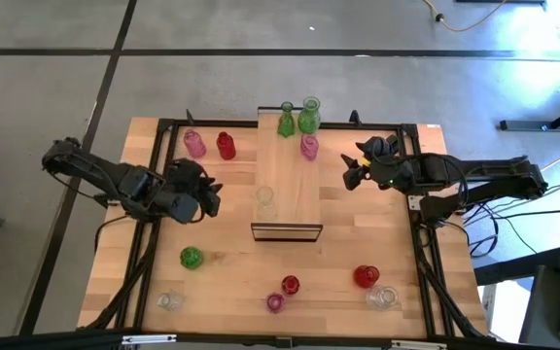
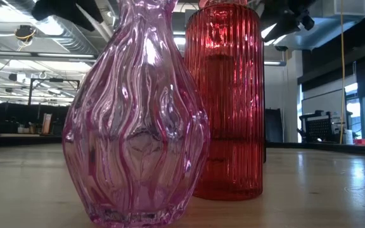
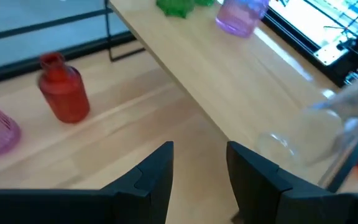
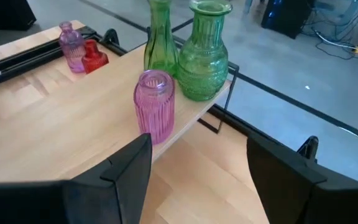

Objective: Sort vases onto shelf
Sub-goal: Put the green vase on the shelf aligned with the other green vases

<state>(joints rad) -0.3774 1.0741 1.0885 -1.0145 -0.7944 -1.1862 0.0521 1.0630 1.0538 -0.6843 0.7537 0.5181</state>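
Four translucent glass vases [image 1: 308, 147] stand on the long light-wood shelf [image 1: 286, 180]; about eight wait on the table [image 1: 231, 262] around it. Left fingers [image 3: 197, 171] and right fingers [image 4: 197, 180], flanking the shelf, are released and empty.

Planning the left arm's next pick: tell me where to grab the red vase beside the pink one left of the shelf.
Grip the red vase around its narrow neck, from above. It stands upright, its neck slimmer than the round body, and the pink vase stands close beside it, crowding a side approach. The left gripper is open and empty.
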